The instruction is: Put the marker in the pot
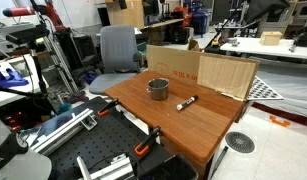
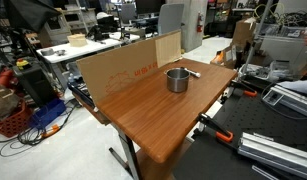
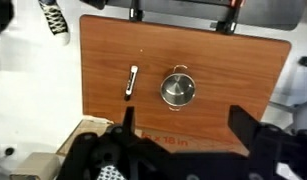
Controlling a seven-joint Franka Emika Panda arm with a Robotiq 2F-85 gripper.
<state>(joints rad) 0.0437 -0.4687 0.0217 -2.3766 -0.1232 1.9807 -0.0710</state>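
Observation:
The marker [image 3: 132, 81], a slim dark stick with a lighter end, lies flat on the wooden table [image 3: 233, 70] just beside the pot [image 3: 177, 90]. The pot is small, round, grey metal and stands upright near the table's middle. Both exterior views show the pot [image 1: 157, 88] [image 2: 177, 79] with the marker [image 1: 187, 102] [image 2: 192, 72] close to it but apart. In the wrist view my gripper [image 3: 181, 125] is open and empty, high above the table, its two dark fingers framing the area below the pot. The gripper does not show in either exterior view.
Cardboard panels [image 1: 198, 70] [image 2: 123, 65] stand upright along one table edge. Orange clamps [image 1: 143, 148] [image 2: 225, 135] grip the opposite edge, next to black breadboard plates and metal rails [image 1: 63, 125]. An office chair [image 1: 118, 48] stands behind the table.

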